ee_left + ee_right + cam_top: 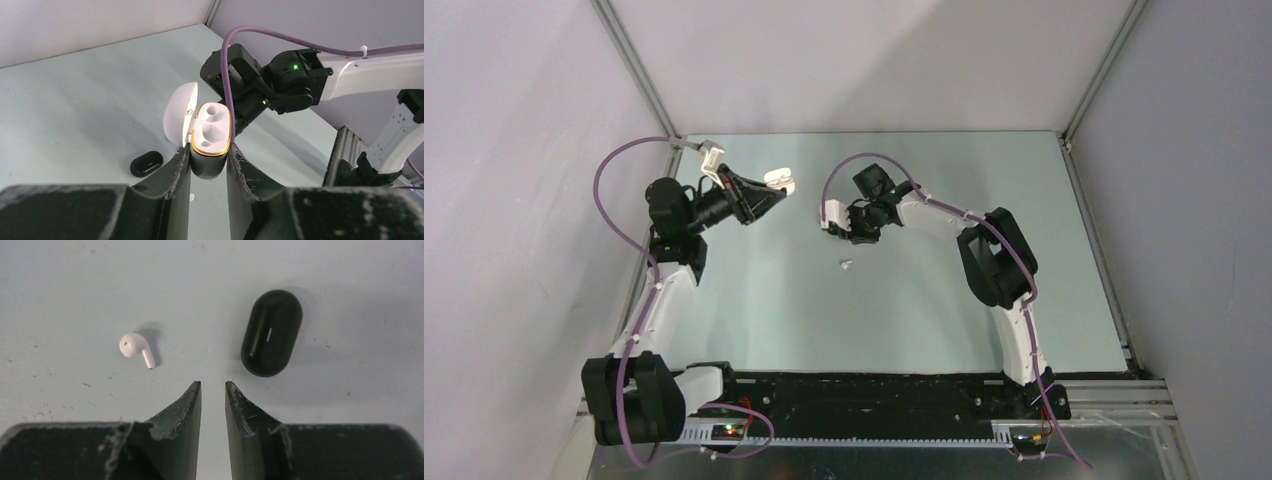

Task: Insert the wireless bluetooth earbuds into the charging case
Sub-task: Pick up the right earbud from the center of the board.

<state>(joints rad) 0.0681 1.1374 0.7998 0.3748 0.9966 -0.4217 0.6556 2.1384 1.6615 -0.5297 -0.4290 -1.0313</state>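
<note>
Left jaws grip charging case (211, 135) (lid (179, 117) open).

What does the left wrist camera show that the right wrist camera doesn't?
Only the left wrist view: the charging case, lid open and both sockets empty, clamped in the left gripper, with the right arm beyond. Only the right wrist view: the right gripper, narrowly parted with nothing in it. Both: the black oval object, one earbud and the table.
</note>
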